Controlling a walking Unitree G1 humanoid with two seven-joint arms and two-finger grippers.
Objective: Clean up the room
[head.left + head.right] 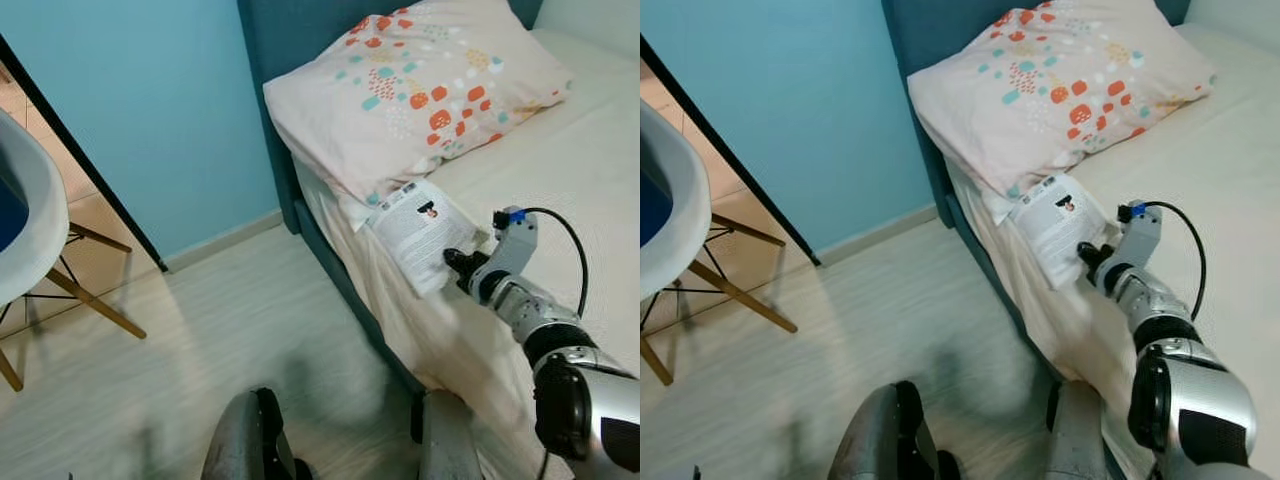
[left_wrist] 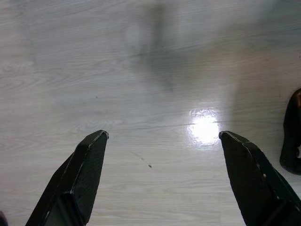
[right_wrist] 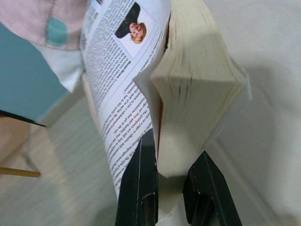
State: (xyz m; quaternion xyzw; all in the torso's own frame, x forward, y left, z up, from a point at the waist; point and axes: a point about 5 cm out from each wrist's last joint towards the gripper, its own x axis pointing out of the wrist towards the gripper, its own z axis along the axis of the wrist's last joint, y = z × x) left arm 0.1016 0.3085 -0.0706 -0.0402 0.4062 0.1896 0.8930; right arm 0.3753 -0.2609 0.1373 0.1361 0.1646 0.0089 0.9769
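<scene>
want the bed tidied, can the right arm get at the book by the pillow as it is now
Probably yes: the right gripper already has its fingers closed around the book at the bed edge below the pillow; nothing blocks it.

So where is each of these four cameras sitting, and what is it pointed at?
Left eye view: on the head, looking down at the bed, pillow, book; the right gripper shows.
Right eye view: beside it, same scene, plus the chair.
Left wrist view: on the left arm, facing the floor between the open left gripper.
Right wrist view: along the right gripper, shut on the book's pages.
Shared: book and pillow.
</scene>
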